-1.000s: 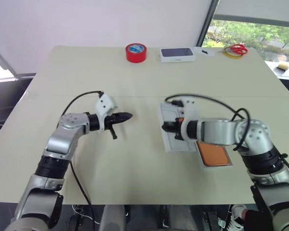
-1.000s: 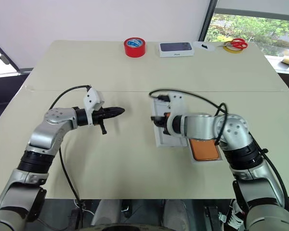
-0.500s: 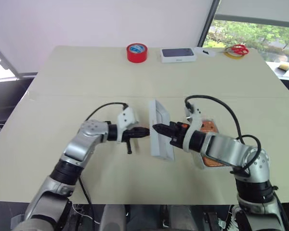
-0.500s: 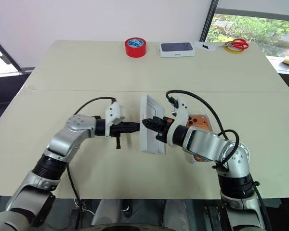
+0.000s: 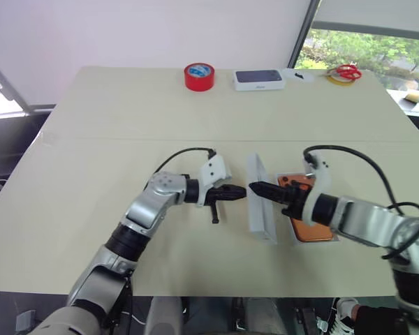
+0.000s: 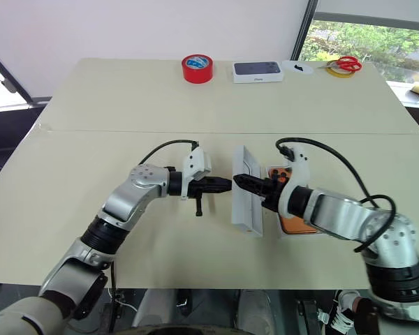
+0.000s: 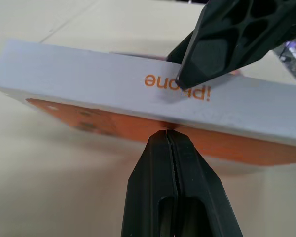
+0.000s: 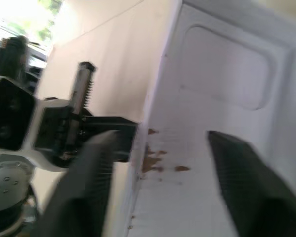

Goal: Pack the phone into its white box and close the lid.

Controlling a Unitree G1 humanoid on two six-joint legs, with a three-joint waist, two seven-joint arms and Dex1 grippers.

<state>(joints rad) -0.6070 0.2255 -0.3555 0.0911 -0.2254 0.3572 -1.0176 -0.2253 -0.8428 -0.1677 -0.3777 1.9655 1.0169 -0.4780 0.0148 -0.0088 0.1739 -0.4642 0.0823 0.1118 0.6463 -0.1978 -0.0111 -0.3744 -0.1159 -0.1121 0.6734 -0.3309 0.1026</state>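
From the head views, the lid (image 6: pixel 246 190) stands on its long edge on the desk (image 6: pixel 91 105), between the left gripper (image 6: pixel 222 184) and the right gripper (image 6: pixel 246 183). The phone (image 6: pixel 292 218) lies in the white box (image 5: pixel 292 237) just right of it, under the right arm. In the left wrist view, the left fingers (image 7: pixel 172 187) are shut close to the lid's printed face. In the right wrist view, the right fingers (image 8: pixel 246 187) are spread apart before its pale inner face.
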